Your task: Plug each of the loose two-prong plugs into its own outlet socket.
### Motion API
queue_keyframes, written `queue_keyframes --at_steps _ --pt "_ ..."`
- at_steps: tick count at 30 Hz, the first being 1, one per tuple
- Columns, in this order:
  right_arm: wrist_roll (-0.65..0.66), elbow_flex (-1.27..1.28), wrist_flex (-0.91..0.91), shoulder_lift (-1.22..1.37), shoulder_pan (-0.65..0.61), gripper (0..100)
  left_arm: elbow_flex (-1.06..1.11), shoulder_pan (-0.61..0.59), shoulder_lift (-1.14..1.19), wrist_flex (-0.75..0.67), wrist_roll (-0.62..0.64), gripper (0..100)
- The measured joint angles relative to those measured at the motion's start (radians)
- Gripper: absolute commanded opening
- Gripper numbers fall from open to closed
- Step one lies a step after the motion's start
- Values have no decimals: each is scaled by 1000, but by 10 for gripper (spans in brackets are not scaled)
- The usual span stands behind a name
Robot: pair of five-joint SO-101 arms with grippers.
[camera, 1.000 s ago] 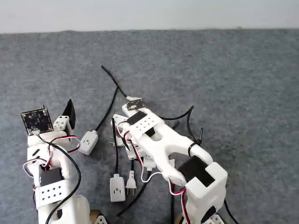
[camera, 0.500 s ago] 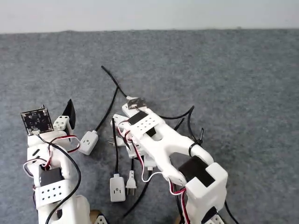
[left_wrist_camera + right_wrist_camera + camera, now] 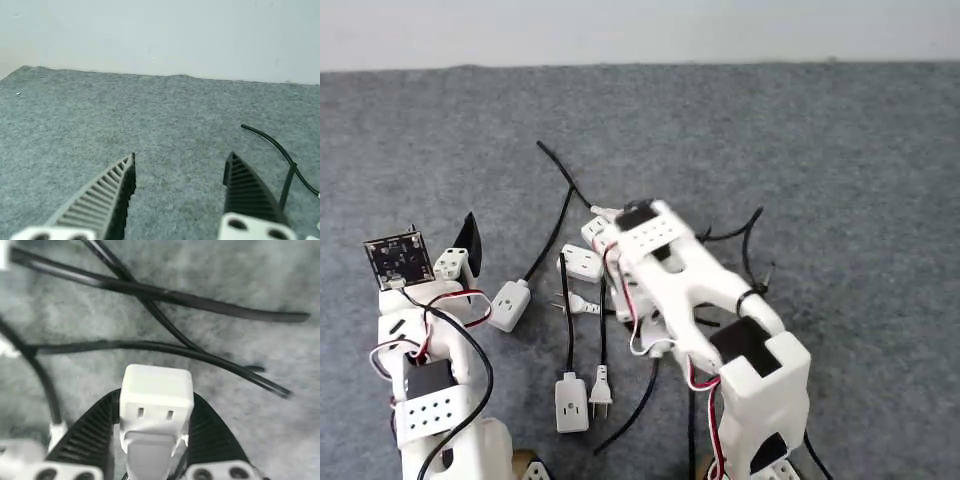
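Note:
In the right wrist view my right gripper (image 3: pixel 156 396) is shut on a white outlet socket (image 3: pixel 157 395), its two slots facing the camera, above crossing black cables (image 3: pixel 165 295). In the high view that arm (image 3: pixel 690 290) lies over the middle of the cable tangle. Beside it lie a white socket (image 3: pixel 582 263), a two-prong plug (image 3: pixel 572 303), another socket (image 3: pixel 508 305), and nearer the front a socket (image 3: pixel 571 402) next to a plug (image 3: pixel 601 392). My left gripper (image 3: pixel 181 159) stands open over bare carpet at the left (image 3: pixel 466 243), with nothing in it.
Grey carpet (image 3: pixel 840 170) covers the table, bare at the far side and the right. A black cable end (image 3: pixel 272 145) lies ahead of the left gripper. Black cables (image 3: pixel 560 215) run among the sockets around the right arm.
The right arm has closed its gripper on the socket. A socket and a plug beneath it came into sight. The left arm has kept still.

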Motion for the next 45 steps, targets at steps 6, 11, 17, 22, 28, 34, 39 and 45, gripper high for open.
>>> queue_keyframes --at_steps 6,11,17,22,28,34,39,45 --pt "100 -160 161 -55 123 8 0 0 0 0 0 280" --pt "212 -201 184 -80 272 8 0 0 0 0 0 280" --pt "336 -250 184 -92 476 8 18 0 0 -34 0 280" --pt "408 -325 184 -92 606 8 21 0 0 -35 0 280" --pt "474 -394 184 -92 726 8 21 0 0 -35 0 280" --pt "482 -456 184 -92 838 8 21 0 0 -35 0 280" --pt "482 -456 190 -92 868 8 21 0 0 -35 0 280" --pt "482 -456 198 -92 890 8 21 0 0 -35 0 280"
